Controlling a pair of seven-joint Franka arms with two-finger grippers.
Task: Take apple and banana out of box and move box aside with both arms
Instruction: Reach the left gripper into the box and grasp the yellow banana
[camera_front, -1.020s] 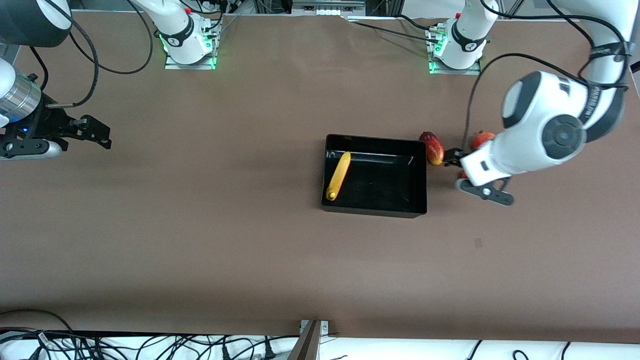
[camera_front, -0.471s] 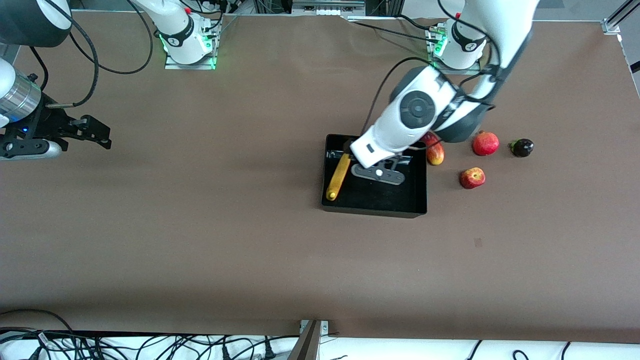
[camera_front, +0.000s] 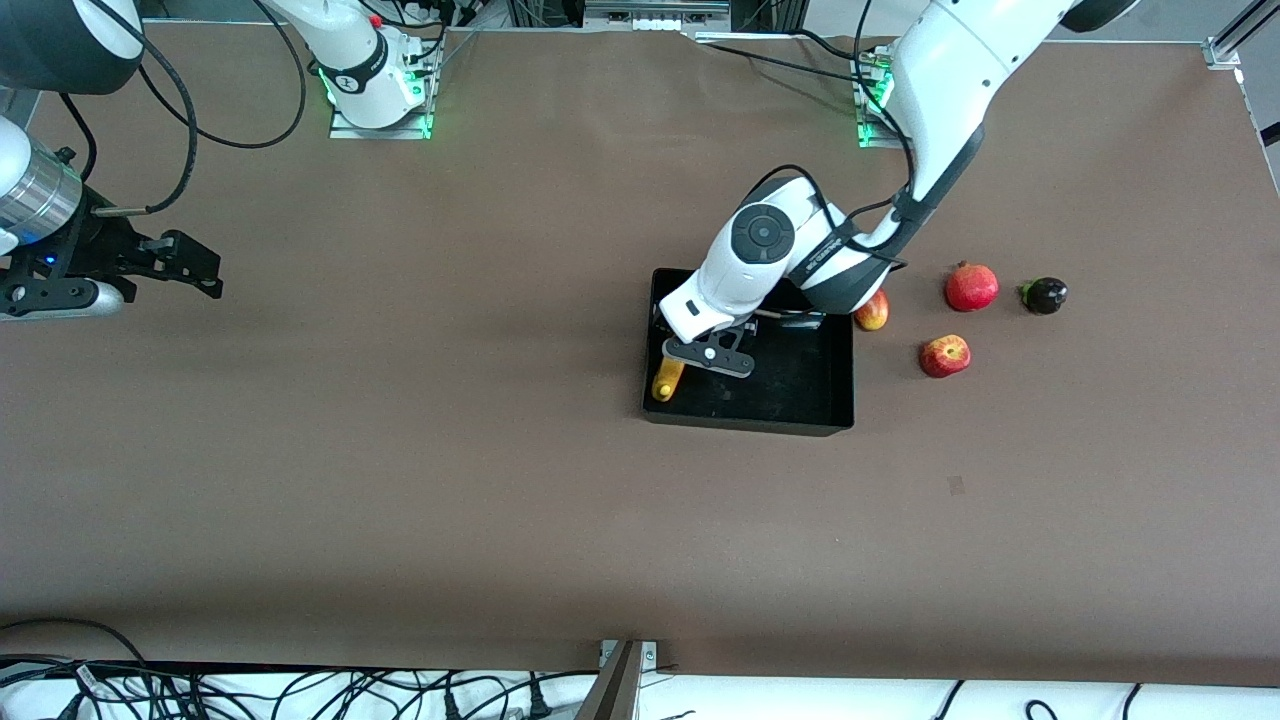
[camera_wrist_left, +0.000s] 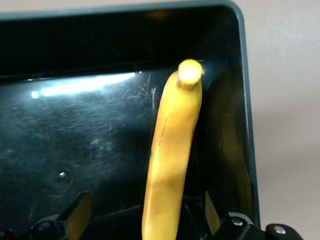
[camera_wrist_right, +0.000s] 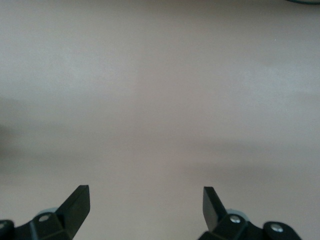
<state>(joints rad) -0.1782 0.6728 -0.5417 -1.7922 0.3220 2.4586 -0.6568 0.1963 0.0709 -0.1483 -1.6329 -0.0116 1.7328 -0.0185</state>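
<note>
The yellow banana (camera_front: 665, 381) lies in the black bin (camera_front: 750, 424), along the wall at the right arm's end. My left gripper (camera_front: 708, 356) is coming down into the bin over the banana, open. In the left wrist view the banana (camera_wrist_left: 175, 140) runs between the two spread fingers of the left gripper (camera_wrist_left: 145, 204), with gaps on both sides, and the bin wall (camera_wrist_left: 246, 125) is just beside it. The red apple (camera_front: 944, 356) lies on the table beside the bin, toward the left arm's end. My right gripper (camera_front: 203, 268) waits open and empty at its end of the table; the right wrist view (camera_wrist_right: 145, 197) shows only bare table.
A red-yellow mango (camera_front: 874, 312) lies against the bin's wall at the left arm's end, partly under the left arm. A round red pomegranate (camera_front: 971, 287) and a small dark fruit (camera_front: 1044, 295) lie farther toward that end. Cables run along the table's near edge.
My left arm has swung from over the apple and mango to the bin and is coming down over the banana. The apple, pomegranate and dark fruit are now uncovered. The right arm has not moved.
</note>
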